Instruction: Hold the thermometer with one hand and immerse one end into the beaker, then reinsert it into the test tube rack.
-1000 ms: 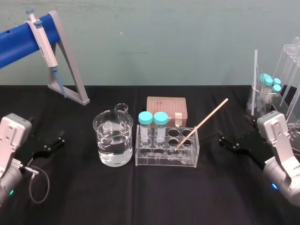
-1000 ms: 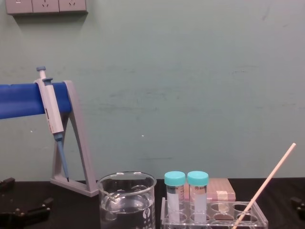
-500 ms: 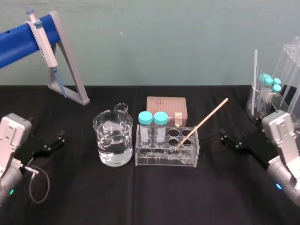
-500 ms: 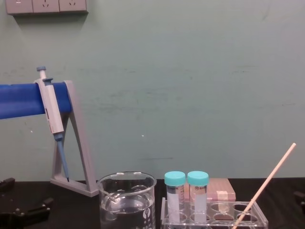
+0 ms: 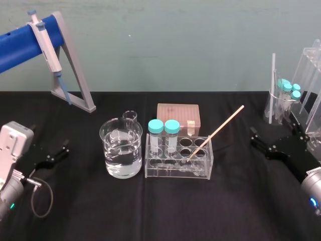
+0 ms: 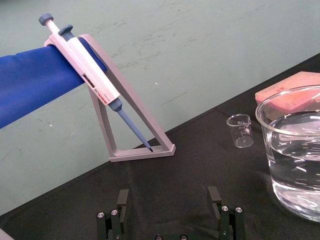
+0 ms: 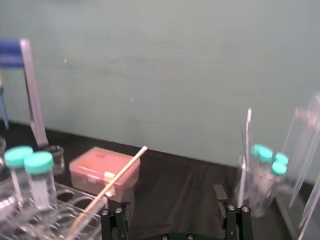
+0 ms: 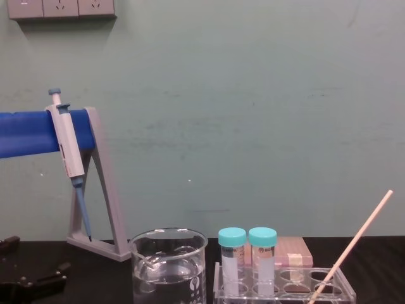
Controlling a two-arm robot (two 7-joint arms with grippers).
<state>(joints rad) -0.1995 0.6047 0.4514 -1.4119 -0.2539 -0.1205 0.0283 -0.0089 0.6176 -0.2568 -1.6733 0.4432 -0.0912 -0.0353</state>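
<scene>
The thermometer (image 5: pixel 216 133) leans in a right-end hole of the test tube rack (image 5: pixel 178 169), mid-table. The beaker (image 5: pixel 121 150) stands just beside the rack's left end. Bare table separates them from the left gripper (image 5: pixel 61 151) and right gripper (image 5: pixel 255 139) near the side edges, jaws apart. The thermometer's lower tip is hard to make out.

Black bench (image 5: pixel 150 211): beaker (image 5: pixel 121 154) and test tube rack (image 5: pixel 179 163) mid-bench; pink box (image 5: pixel 178 116) behind; grey stand (image 5: pixel 77 70) back-left corner; glassware (image 5: pixel 281 105), perhaps a tube holder, back-right.
</scene>
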